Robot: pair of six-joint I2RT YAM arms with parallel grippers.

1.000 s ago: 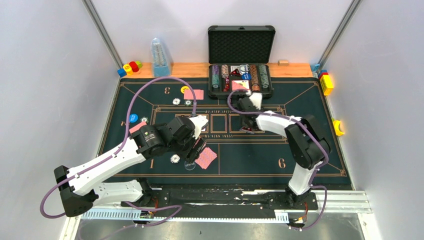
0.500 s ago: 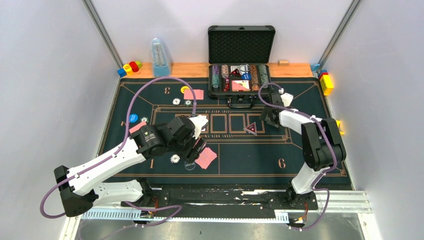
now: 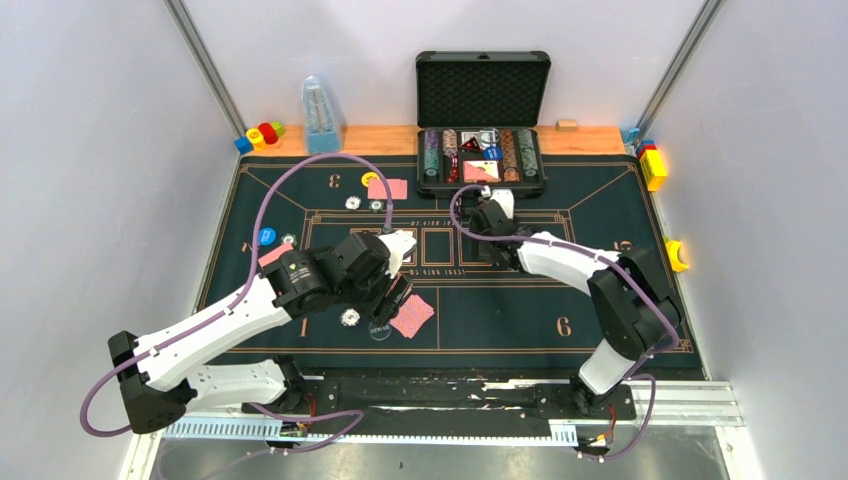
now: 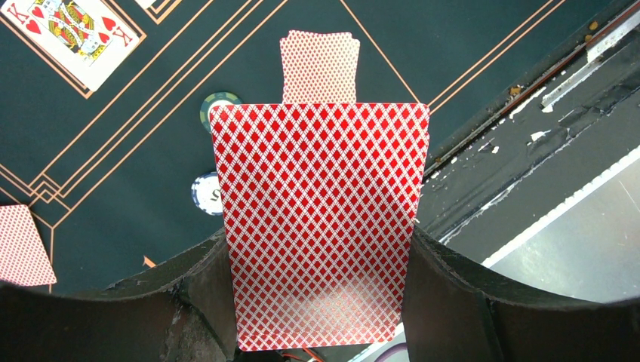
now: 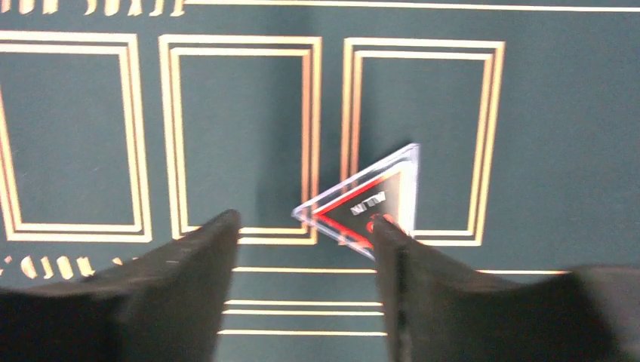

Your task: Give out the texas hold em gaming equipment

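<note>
My left gripper [image 3: 398, 293] is shut on red-backed playing cards [image 4: 321, 226], held above the green mat. Below them a small pile of red-backed cards [image 4: 318, 66] lies on the mat [image 3: 412, 315], with a green chip [image 4: 219, 102] and a white chip [image 4: 204, 192] beside it. A face-up king of hearts [image 4: 75, 34] lies farther off. My right gripper [image 5: 306, 222] is open and empty, low over the card boxes printed mid-mat [image 3: 500, 248]. A clear triangular marker with a red and black face [image 5: 370, 200] lies flat at its right fingertip [image 5: 385, 226].
An open black case [image 3: 482, 150] with rows of chips stands at the far edge. More cards [image 3: 388, 188], chips [image 3: 352, 202], and yellow [image 3: 369, 179] and blue [image 3: 266, 236] discs lie at left seats. A blue metronome [image 3: 322, 115] and toy blocks [image 3: 260, 133] stand behind.
The right arm swung out to the right, leaving the triangular marker on the mat, then came back over it with its jaws open. The left arm has not moved.
</note>
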